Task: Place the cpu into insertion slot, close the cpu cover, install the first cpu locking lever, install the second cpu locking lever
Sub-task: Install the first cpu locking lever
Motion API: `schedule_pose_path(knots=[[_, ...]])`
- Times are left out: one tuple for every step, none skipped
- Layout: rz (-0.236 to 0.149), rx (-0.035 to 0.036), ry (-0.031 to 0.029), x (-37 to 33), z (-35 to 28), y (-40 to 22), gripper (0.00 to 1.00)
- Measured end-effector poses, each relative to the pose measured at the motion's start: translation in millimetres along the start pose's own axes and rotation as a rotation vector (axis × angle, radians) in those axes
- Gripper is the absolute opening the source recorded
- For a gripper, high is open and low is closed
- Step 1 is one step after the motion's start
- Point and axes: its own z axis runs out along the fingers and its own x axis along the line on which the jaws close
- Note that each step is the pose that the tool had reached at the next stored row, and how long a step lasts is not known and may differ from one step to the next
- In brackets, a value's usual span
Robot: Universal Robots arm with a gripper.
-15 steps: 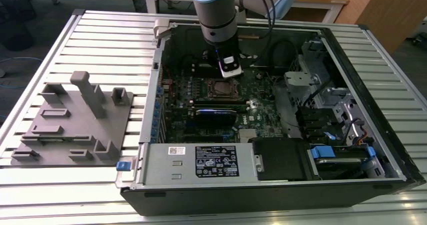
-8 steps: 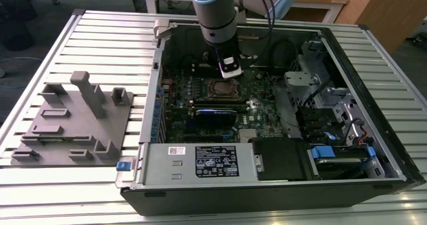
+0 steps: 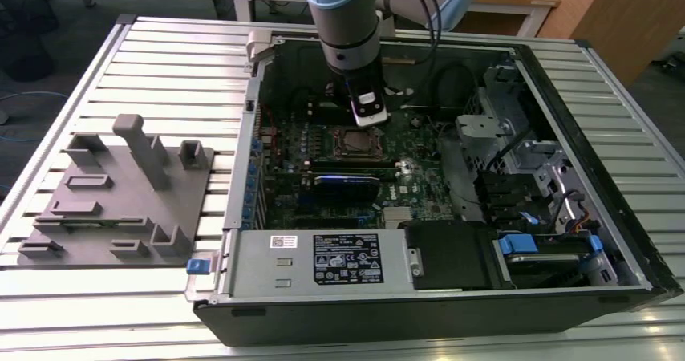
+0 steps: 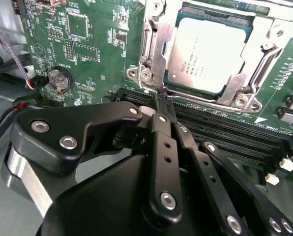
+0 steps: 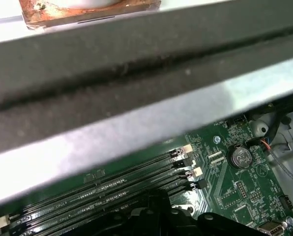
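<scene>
The cpu (image 3: 357, 142) is lying mid-frame in the exterior view, showing a dull silver-grey top framed by the silver cpu cover (image 4: 159, 49). The end effector (image 3: 371, 123) is hovering just above it in frame, fully closed and empty.

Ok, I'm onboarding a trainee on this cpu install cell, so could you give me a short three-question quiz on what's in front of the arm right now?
1. True or false: the cpu is already seated, with the cpu cover down around it.
2. In the second wrist view, the gripper is nearest to: A) the coin cell battery; B) the cpu cover's corner beside the memory slots; C) the power supply.
3. Fill in: the grey fixture block lies to the exterior view's ____ of the computer case.
Key: 1 true; 2 B; 3 left.
</scene>
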Motion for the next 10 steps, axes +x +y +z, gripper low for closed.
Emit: schedule_pose_path(knots=[[0.0,-0.0003,0.0002,-0.3,-0.2,-0.6,0.11],[0.0,-0.0004,0.0003,-0.5,-0.3,-1.2,0.11],[0.0,-0.0004,0.0002,-0.7,-0.4,-1.6,0.11],[0.0,-0.0003,0.0002,-0.9,-0.5,-2.0,0.11],[0.0,-0.0003,0.0002,-1.0,-0.5,-2.4,0.11],[0.0,-0.0003,0.0002,-1.0,-0.6,-2.6,0.11],[0.0,-0.0007,0.0003,-1.1,-0.6,-2.7,0.11],[0.0,-0.001,0.0005,-1.2,-0.6,-2.8,0.11],[0.001,-0.0019,0.0007,-1.2,-0.7,-3.0,0.11],[0.001,-0.0027,0.0012,-1.4,-0.7,-3.2,0.11]])
